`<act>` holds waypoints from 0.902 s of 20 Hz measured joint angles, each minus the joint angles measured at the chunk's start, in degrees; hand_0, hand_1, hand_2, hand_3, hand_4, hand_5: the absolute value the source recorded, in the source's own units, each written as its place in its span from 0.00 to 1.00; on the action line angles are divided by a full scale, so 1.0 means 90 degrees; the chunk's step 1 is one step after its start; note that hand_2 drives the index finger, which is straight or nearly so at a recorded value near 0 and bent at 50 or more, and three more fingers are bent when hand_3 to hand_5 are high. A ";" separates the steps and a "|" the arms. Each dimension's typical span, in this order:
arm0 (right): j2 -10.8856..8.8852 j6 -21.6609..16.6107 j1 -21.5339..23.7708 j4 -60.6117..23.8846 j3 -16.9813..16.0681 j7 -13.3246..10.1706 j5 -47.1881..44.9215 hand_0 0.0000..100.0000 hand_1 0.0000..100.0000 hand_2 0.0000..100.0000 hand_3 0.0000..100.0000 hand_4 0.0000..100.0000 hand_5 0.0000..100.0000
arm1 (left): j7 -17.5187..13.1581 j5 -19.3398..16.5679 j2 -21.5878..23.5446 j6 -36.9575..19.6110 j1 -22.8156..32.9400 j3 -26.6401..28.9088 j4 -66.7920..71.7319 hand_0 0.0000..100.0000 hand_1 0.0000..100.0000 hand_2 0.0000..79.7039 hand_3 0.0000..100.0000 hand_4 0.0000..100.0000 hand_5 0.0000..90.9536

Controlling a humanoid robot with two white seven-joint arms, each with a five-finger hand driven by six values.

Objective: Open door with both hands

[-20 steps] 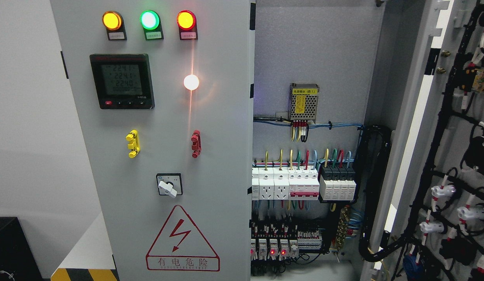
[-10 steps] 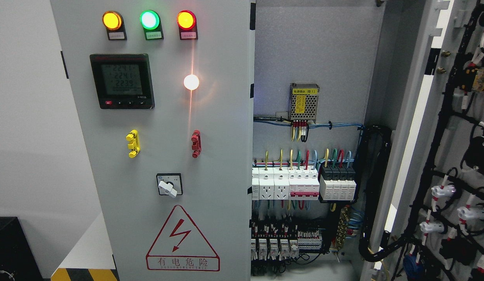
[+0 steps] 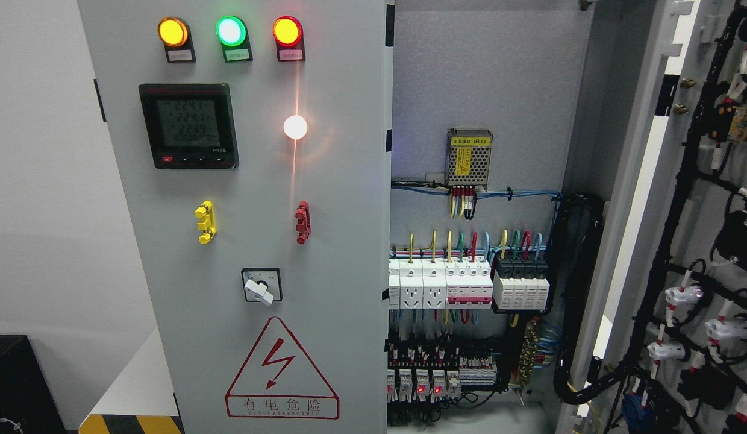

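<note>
Door [image 3: 681, 211] on the right stands swung wide, inner face toward you, hung with black cable bundles [image 3: 668, 259] and white plugs. Left door [image 3: 253, 229] is closed, carrying the meter [image 3: 188, 125], three lamps and a warning triangle [image 3: 281, 369]. Long axis of both runs upright. Expect stiff, heavy sheet steel; you'd best take the bare free edge, clear of wiring. Neither hand is in view, so their state can't be told.

Cabinet doors, 1 shut, 1 open

Left door [image 3: 253, 241] sits closed, grey, lamps lit; right door [image 3: 699, 241] is swung wide open, wiring on its inner face.
</note>
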 measured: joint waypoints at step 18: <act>-0.0081 0.0000 0.1637 -0.4959 0.0342 -0.0065 0.0023 0.00 0.00 0.00 0.00 0.00 0.00 | 0.0446 -0.0138 -0.0300 0.0070 -0.0077 0.0675 0.0200 0.00 0.00 0.00 0.00 0.00 0.00</act>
